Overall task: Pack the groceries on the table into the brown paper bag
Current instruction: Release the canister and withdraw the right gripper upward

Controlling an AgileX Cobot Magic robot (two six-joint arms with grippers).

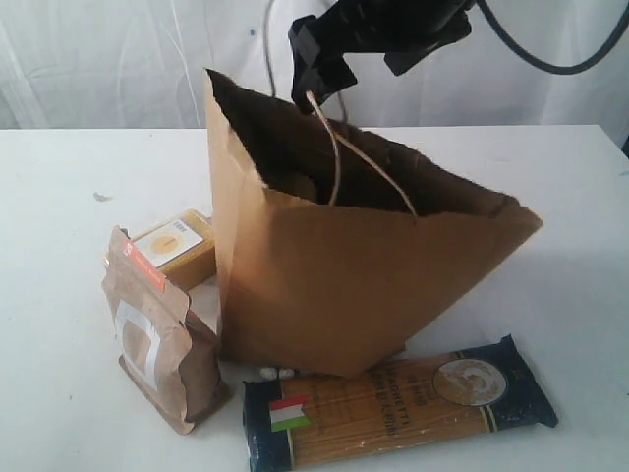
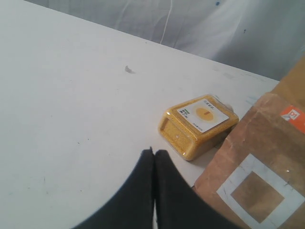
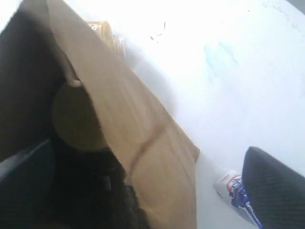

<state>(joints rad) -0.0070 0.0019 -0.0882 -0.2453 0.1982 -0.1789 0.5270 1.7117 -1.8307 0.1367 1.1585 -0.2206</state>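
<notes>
Right gripper (image 1: 369,61), fingers spread wide, hung over the mouth of the tall brown paper bag (image 1: 364,285) on the white table (image 1: 59,197). Inside it a tan round lid (image 3: 76,119) showed, with everything deeper lost in darkness. Left gripper (image 2: 153,160) was pressed together, empty.

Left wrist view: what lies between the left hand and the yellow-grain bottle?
Only bare table separates left hand and bottle, per the left wrist view.

The brown paper bag (image 1: 344,285) stands on the tabletop (image 1: 79,177). Just before the bag, the spaghetti packet (image 1: 393,403) lies flat along its front. The pouch (image 1: 162,339) stands at the bag's left front. Behind the pouch, beside the bag's left wall, the bottle (image 1: 182,246) lies flat. A jar (image 3: 76,117) sits inside the bag.
</notes>
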